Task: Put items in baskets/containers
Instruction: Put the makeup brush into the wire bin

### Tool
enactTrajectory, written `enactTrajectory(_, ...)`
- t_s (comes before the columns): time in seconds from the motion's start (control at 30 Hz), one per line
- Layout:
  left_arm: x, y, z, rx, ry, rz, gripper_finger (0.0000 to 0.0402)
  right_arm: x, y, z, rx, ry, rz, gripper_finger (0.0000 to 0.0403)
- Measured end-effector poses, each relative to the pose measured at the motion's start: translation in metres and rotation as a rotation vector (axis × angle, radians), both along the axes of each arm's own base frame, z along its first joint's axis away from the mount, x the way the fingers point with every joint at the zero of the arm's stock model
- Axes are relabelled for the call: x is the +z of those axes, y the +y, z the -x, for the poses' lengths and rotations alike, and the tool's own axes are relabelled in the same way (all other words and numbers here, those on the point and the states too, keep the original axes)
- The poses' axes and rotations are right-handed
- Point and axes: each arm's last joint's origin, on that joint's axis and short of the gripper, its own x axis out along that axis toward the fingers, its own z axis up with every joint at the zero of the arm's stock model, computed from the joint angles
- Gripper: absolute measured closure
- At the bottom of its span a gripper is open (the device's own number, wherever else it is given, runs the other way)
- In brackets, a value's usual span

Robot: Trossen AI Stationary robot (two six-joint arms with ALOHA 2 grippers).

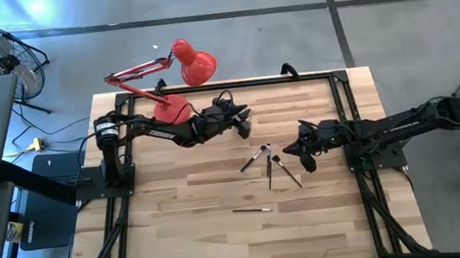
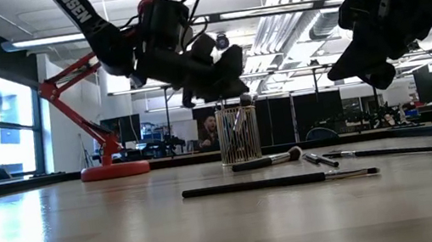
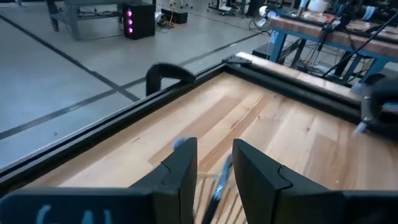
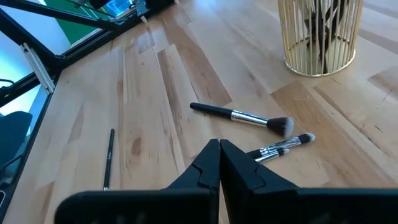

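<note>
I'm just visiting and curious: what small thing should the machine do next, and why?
Probably lift the left claw straight up, away from the cup. It hangs just above the cup with its fingers apart, a brush showing below them, so that drop looks done. Four brushes lie on the table; the shut right claw hovers near them and could pick one.

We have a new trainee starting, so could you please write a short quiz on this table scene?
1. True or false: the right gripper is shut and empty.
2. How many thin long-handled brushes lie loose on the pale wooden table?
3. Which gripper hangs over the golden ribbed cylindrical cup? A, the left gripper; B, the right gripper.
Key: 1 true; 2 four; 3 A.
</note>
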Motion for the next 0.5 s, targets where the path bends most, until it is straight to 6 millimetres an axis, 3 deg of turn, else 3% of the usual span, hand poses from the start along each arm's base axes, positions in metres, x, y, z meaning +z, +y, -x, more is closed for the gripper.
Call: enactTrajectory(0.5,0.060,-0.021,-0.034,-0.013,-0.035,-0.196,0.0300,0.000,0.000,0.000,0.020,0.005,-0.013,0.0400)
